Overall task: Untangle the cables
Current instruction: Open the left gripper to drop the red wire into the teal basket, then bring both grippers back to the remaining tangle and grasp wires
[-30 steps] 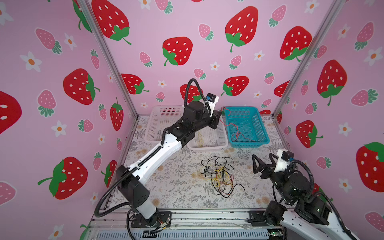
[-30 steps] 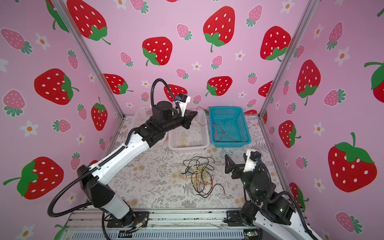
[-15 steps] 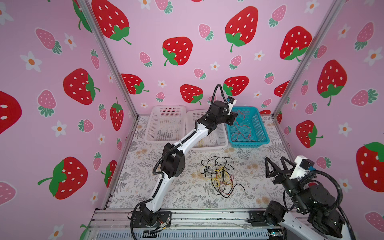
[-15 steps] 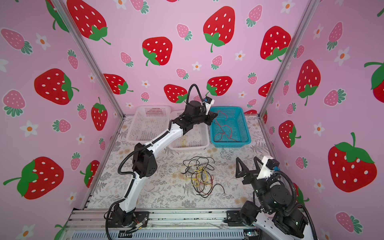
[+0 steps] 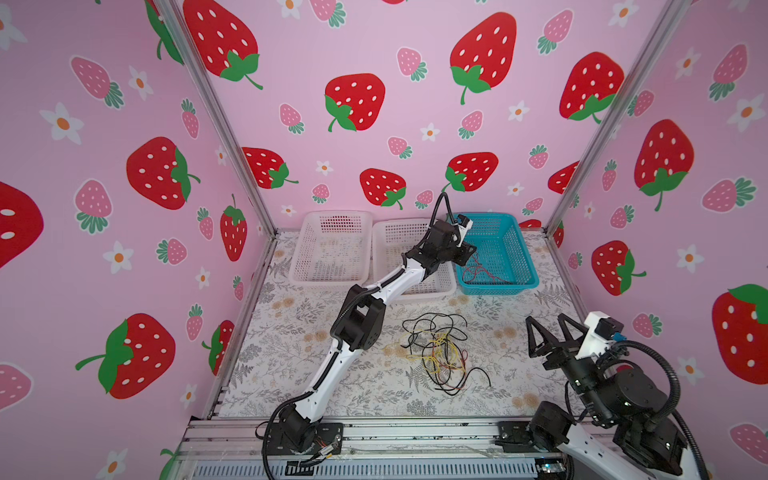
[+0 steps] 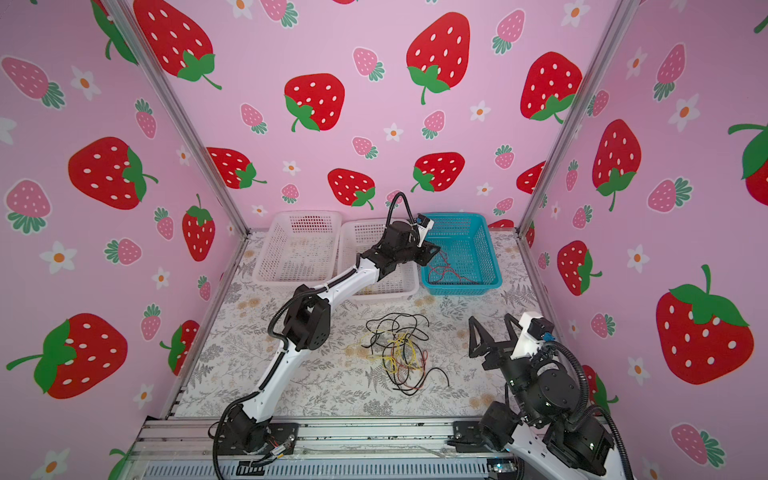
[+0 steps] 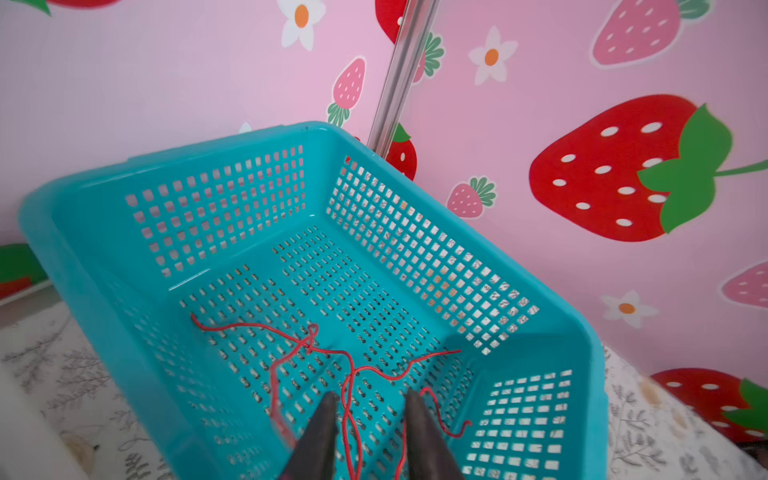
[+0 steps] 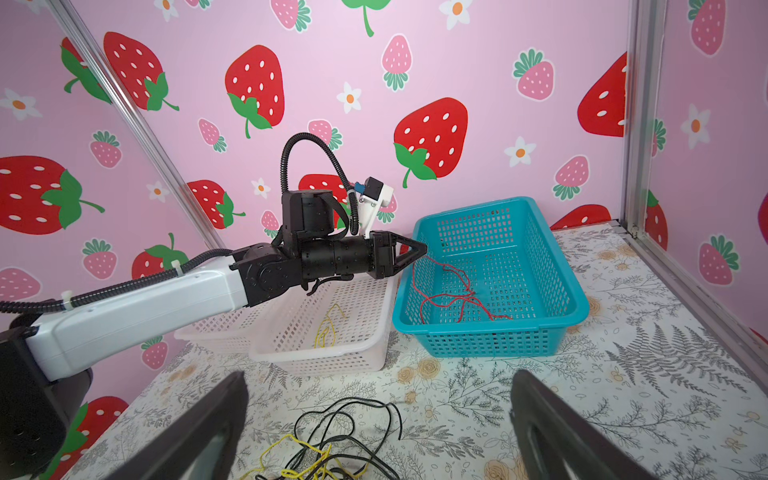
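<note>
the left gripper (image 7: 370, 395) reaches over the teal basket (image 7: 232, 139), its two dark tapered fingers a little apart. a red cable (image 7: 309, 343) runs loosely through the gap, not pinched, and sprawls in thin wavy loops on the basket's perforated plastic floor. the step looks like dropping this single wire. it is best to part the fingers fully and lift straight up, so the springy strand does not snag and ride out. a yellow cable (image 8: 326, 328) lies in the middle white basket (image 8: 316, 365), also gridded plastic. the remaining cables (image 5: 436, 353), black, yellow and red, sit knotted on the floral-print table (image 5: 291, 353). the right gripper (image 5: 545, 320) hovers beside them, spread wide and empty.
</note>
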Robot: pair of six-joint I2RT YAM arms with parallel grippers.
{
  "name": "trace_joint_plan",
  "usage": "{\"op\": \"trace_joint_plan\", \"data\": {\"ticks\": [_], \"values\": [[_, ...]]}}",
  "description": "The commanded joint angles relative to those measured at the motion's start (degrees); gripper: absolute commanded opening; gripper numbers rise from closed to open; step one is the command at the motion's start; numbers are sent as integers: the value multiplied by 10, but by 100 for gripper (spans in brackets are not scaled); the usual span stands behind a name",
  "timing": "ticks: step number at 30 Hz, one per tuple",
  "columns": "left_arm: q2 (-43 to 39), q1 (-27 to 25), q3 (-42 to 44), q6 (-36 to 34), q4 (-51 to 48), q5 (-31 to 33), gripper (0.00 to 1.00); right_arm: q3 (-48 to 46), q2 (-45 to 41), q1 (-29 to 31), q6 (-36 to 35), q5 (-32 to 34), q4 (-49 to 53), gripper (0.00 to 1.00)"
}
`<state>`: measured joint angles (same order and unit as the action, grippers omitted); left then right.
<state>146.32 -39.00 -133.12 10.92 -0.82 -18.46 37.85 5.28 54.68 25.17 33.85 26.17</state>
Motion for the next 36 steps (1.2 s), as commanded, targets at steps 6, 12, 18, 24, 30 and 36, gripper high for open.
{"op": "trace_joint_plan", "data": {"ticks": [6,12,18,24,30,36], "values": [[-91,-4,0,-23,3,-20,81,-5,38,-2,-15,-2,-9,99],[-205,-7,81,-61,-21,-17,99,0,80,-2,-9,-8,-10,99],[-371,-19,285,-116,20,60,99,-6,123,-2,36,-15,-16,99],[-547,-19,483,-104,62,150,99,-35,170,-1,38,-68,-84,99],[-681,-36,579,-55,-54,242,99,-32,278,-2,56,-139,-143,99],[-818,-37,676,36,-208,313,99,-16,424,-2,59,-216,-134,100]]}}
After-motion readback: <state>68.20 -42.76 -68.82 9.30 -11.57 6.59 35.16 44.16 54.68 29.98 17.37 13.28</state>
